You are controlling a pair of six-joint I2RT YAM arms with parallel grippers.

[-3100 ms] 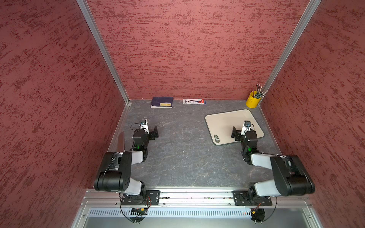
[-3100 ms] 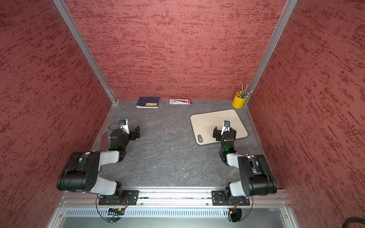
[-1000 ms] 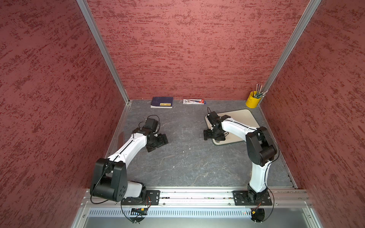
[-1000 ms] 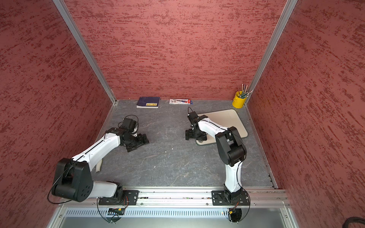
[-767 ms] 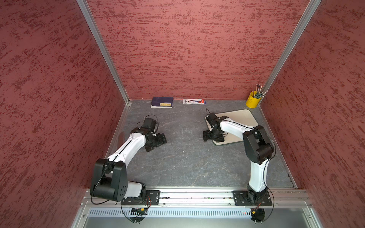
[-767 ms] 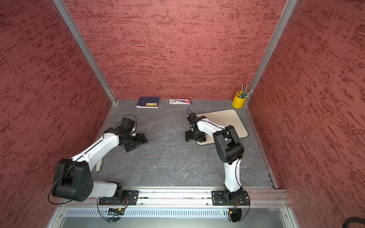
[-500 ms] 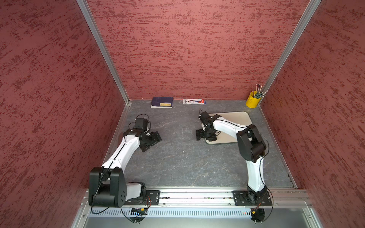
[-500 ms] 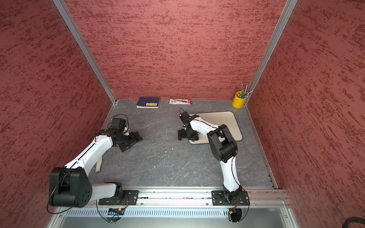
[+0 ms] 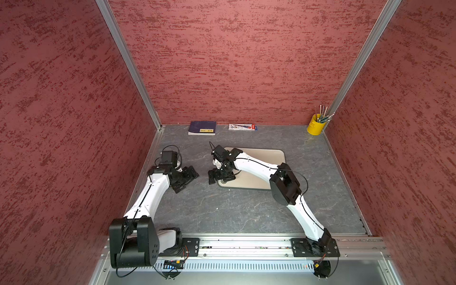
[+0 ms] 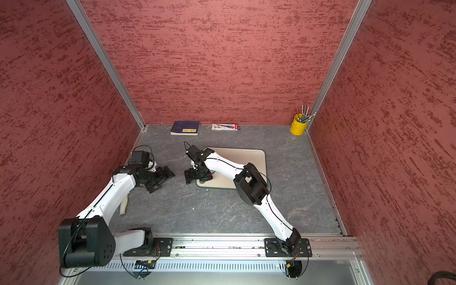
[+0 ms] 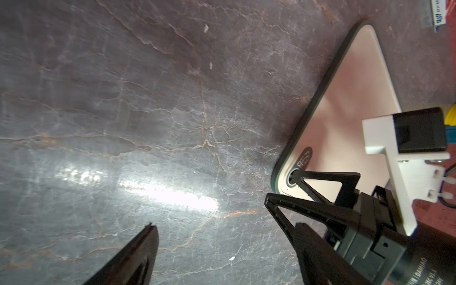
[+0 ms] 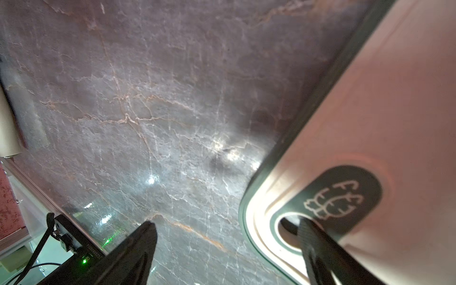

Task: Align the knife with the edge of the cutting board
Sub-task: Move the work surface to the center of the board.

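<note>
The beige cutting board [image 9: 267, 158] [image 10: 246, 158] lies flat right of centre, its hole corner nearest me on the left. My right gripper [image 9: 219, 176] [image 10: 197, 178] is open and straddles that corner. One of its fingertips [image 12: 311, 238] sits in the hole, the other over bare table. In the left wrist view the right gripper [image 11: 280, 187] shows at the board [image 11: 345, 98]. My left gripper [image 9: 187, 178] [image 10: 161, 180] hangs open and empty over the table, left of the board. Of the knife only the pale handle [image 10: 123, 206] shows, beneath my left arm.
Along the back wall lie a dark blue book [image 9: 202, 127] and a flat pen packet [image 9: 243, 127]. A yellow cup of pens [image 9: 313, 127] stands in the back right corner. Red walls close three sides, and a metal rail [image 9: 246, 248] runs along the front.
The board has slid left and turned, with my right fingertip in its hole. My left gripper has drawn back a little toward the left wall.
</note>
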